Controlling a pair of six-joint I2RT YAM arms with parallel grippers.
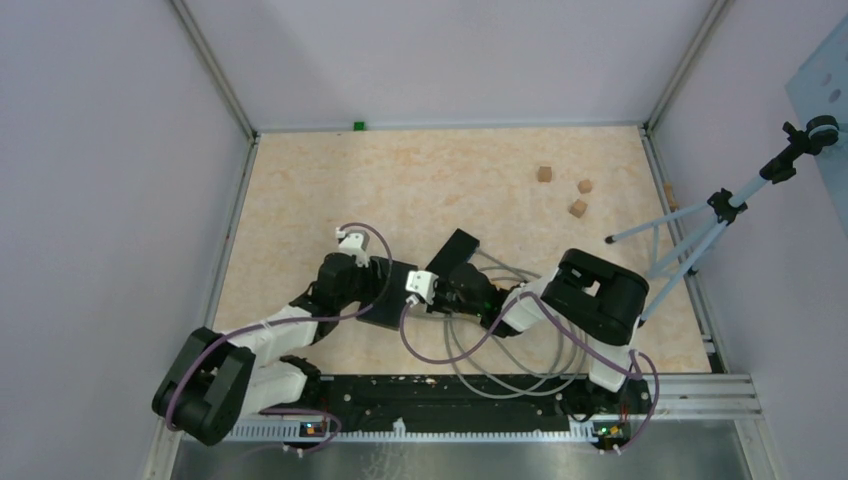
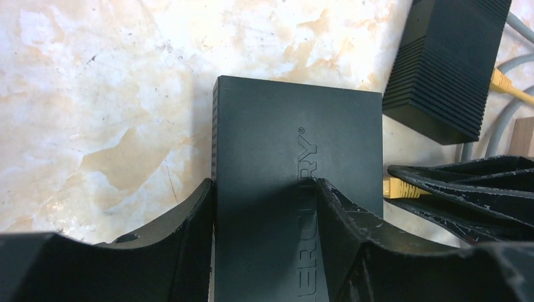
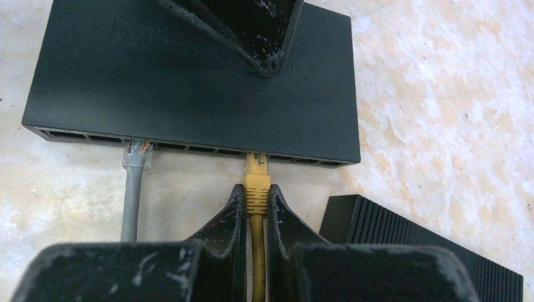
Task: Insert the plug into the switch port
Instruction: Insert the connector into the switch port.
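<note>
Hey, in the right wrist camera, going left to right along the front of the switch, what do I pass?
Grey cable → yellow plug, pinched in the right gripper → ribbed black box.

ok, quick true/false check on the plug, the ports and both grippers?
1. The right gripper is closed on the yellow plug. True.
2. The yellow plug is at the end port of the switch. False: there are ports on both sides of it.
3. A gray cable sits in another port. True.
4. The left gripper hangs clear of the switch. False: it rests on the switch.
5. The wooden cubes touch the switch. False: they lie well apart, far right.
</note>
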